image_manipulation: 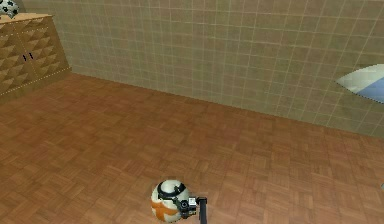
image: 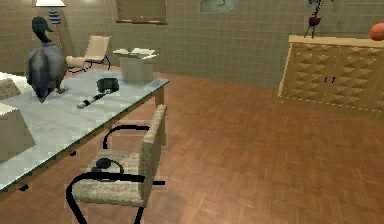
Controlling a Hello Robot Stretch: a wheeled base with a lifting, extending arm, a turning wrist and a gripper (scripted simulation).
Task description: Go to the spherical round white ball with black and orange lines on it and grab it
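Round white ball (image_manipulation: 163,193) with orange patches and dark lines, at the hand's (image_manipulation: 184,207) left, against brown parquet floor (image_manipulation: 100,150); whether the hand holds it, I cannot tell.

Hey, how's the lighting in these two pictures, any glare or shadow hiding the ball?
Forward view: soft even light; the pale glossy tabletop is brightest, no hard glare. Arm side view: the white ball with orange and black markings is evenly lit on the brown wood floor, clearly seen, dark gripper just right of it in the picture.
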